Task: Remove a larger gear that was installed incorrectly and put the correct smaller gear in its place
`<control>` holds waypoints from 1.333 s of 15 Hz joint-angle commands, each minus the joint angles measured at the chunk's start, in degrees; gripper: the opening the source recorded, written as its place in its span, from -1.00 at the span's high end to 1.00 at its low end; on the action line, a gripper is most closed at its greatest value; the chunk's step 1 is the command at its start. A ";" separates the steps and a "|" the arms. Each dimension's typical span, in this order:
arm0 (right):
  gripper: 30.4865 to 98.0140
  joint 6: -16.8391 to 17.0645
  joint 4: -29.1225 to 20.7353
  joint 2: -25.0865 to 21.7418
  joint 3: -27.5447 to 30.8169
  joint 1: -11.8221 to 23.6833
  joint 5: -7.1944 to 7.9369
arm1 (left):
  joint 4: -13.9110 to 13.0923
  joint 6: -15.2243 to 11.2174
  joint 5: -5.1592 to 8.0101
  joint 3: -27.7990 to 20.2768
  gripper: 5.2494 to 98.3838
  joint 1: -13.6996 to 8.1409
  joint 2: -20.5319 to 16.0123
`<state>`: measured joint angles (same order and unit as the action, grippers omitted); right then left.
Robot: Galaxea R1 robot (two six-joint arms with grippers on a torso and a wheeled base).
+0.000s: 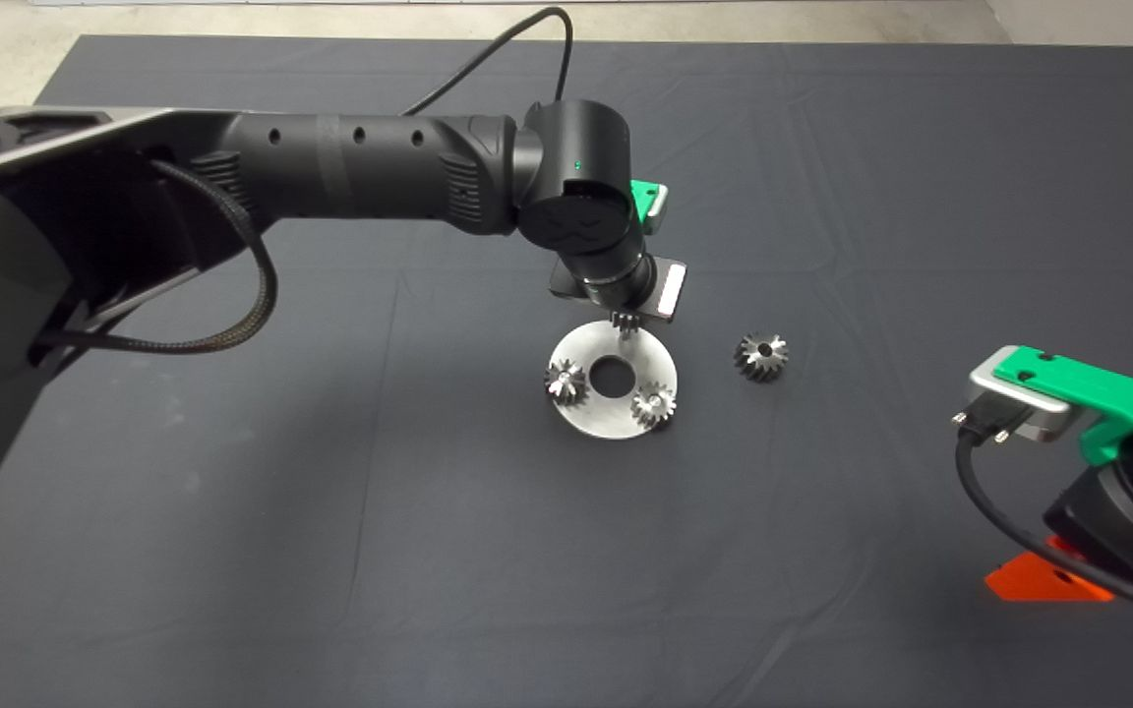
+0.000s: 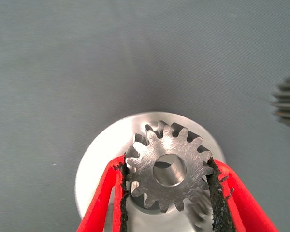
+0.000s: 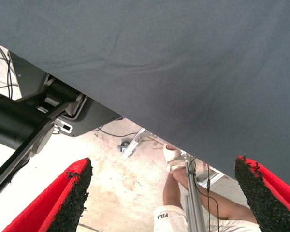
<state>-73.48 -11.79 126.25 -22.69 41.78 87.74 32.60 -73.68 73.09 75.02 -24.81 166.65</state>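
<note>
Pinching the smaller gear (image 2: 169, 168) between its two black pads, the left claw (image 2: 167, 193) hangs over the far edge of a round steel disc (image 1: 590, 346) near the middle of the dark mat (image 1: 330, 511). In the left wrist view the gear's flat face and round bore look straight at the camera, one red finger (image 2: 104, 203) pressed to each side of the teeth, with the bright disc directly beneath it. Whether the gear already touches the disc cannot be told.

From the head view, the disc has a large centre hole and carries two other small silver gears: one (image 1: 566, 381) on its left side and one (image 1: 654, 403) on its near right side. Only a few teeth of the held gear show under the left wrist.

The larger gear (image 1: 761, 355), darker and tapered, lies by itself on the mat to the right of the disc, clear of it.

The right claw (image 1: 1048, 580) is parked at the lower right edge of the tabletop, its fingers spread wide with nothing between them. Its wrist view looks past the mat's edge to the floor, where a person's leg (image 3: 193, 193) and shoe (image 3: 174, 157) appear.
</note>
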 commanded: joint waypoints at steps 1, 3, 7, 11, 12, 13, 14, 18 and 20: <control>-0.42 -0.34 -2.36 0.46 0.24 1.29 6.21 | -0.08 0.29 -0.41 -0.07 0.41 -1.65 0.31; -0.42 -0.34 -2.45 0.44 0.20 1.29 6.21 | -0.08 0.46 -0.24 1.42 0.41 -1.65 0.75; -0.42 -0.34 -2.45 0.37 0.29 1.29 6.21 | 0.01 0.82 -0.09 2.09 0.41 -1.65 1.72; -0.42 -0.34 -2.45 0.28 0.29 1.29 6.21 | -0.08 1.87 -0.18 4.33 0.41 -1.56 1.72; -0.42 -0.34 -2.45 0.28 0.38 1.29 6.21 | -0.08 1.96 -0.15 4.57 0.42 -1.39 1.72; -0.42 -0.34 -2.45 0.28 0.38 1.29 6.21 | -0.08 1.96 -0.06 4.59 0.42 -1.30 1.72; -0.42 -0.43 -2.45 0.28 0.38 1.29 6.21 | -0.04 1.96 -0.06 4.59 0.42 -1.17 1.72; -0.42 -1.05 -2.45 0.28 0.31 1.29 6.30 | 0.01 1.79 0.03 4.15 0.42 -1.04 1.72; -0.42 -1.05 -2.45 0.28 0.33 1.29 6.30 | 0.01 1.70 -0.15 4.07 0.42 -1.04 1.75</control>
<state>-73.73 -12.03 126.38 -22.67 41.78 87.76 32.61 -72.13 73.31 79.82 -24.75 168.13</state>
